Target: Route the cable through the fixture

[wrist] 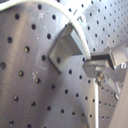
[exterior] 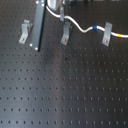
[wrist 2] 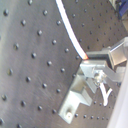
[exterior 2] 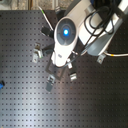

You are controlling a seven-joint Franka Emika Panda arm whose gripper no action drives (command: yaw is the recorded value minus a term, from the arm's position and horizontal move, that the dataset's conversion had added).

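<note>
Gripper (wrist 2: 90, 67) pinching white cable (exterior: 82, 26) near middle clip (exterior: 65, 34), keeping slack to guide it into slot.

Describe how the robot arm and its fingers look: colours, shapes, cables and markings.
In the second exterior view, the arm is white and rounded, with a round black cap bearing a glowing blue light. Black cables loop beside its upper links. In the second wrist view, the fingers are grey metal, flat and angular, with a screw visible. No lettering is legible.
</note>
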